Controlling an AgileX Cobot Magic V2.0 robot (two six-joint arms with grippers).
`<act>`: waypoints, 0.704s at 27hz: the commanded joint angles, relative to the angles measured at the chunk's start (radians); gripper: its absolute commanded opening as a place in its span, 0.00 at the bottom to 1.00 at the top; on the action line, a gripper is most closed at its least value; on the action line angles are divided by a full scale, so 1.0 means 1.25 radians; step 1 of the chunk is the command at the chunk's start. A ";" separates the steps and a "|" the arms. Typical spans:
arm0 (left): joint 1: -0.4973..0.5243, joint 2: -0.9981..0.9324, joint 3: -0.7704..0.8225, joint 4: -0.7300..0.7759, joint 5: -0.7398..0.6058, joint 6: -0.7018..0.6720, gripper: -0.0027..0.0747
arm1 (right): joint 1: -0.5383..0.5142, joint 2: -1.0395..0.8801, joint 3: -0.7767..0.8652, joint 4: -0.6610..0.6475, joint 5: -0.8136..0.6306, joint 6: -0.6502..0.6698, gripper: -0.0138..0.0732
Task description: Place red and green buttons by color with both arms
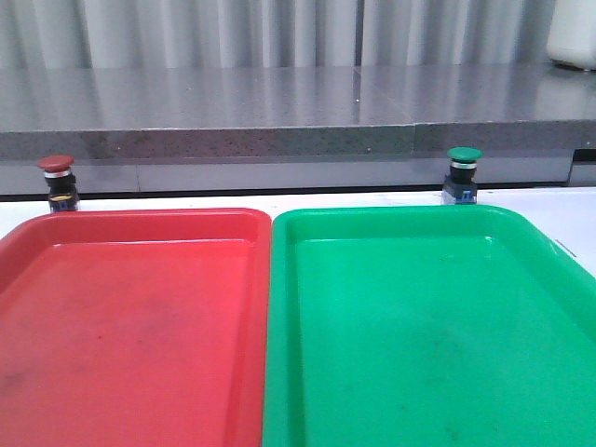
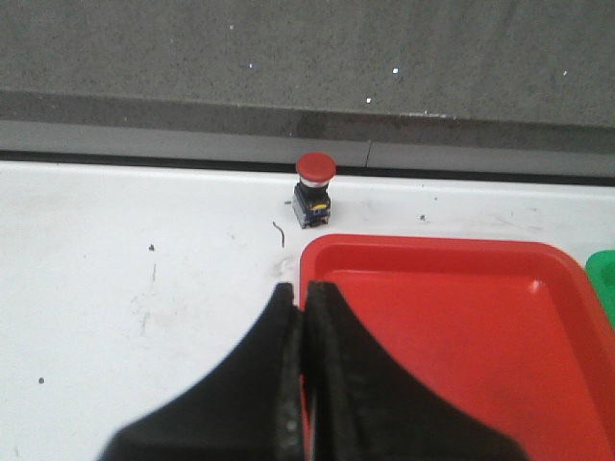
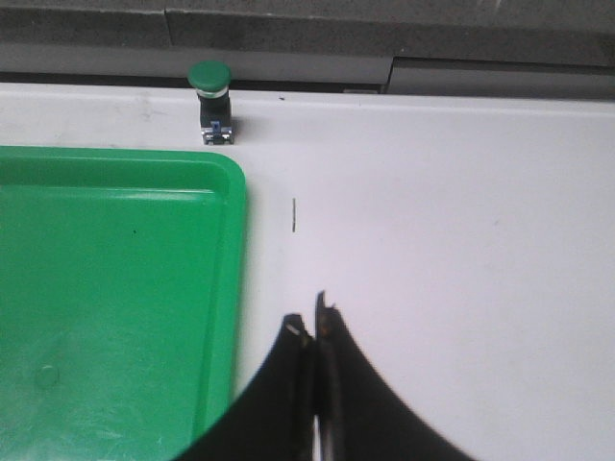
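Both claws, left (image 2: 302, 298) and right (image 3: 314, 331), are pinched together, gripping nothing; no legible writing shows.

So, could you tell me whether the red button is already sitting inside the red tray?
No, the red button stands on the white table behind the red tray.

left tray (image 1: 130, 317) beside right tray (image 1: 428, 317) — touching | left button (image 1: 58, 182) behind left tray | right button (image 1: 463, 173) behind right tray — all on tabletop (image 1: 568, 209)

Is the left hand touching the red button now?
Apart. In the left wrist view, the left hand is shut, and the red tray's back left corner lies between it and the red button.
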 commanded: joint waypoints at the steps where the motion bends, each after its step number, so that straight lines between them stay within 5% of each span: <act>1: -0.006 0.051 -0.027 0.000 -0.050 -0.005 0.03 | -0.003 0.017 -0.023 -0.010 -0.058 -0.007 0.09; 4: -0.006 0.095 -0.027 0.000 -0.062 0.000 0.21 | -0.003 0.026 -0.023 -0.010 -0.059 -0.007 0.33; 9: -0.006 0.162 -0.027 0.000 -0.106 0.000 0.63 | -0.003 0.030 -0.023 -0.010 -0.062 -0.007 0.68; 19: -0.006 0.391 -0.161 0.000 -0.124 0.001 0.68 | -0.003 0.030 -0.023 -0.010 -0.062 -0.007 0.70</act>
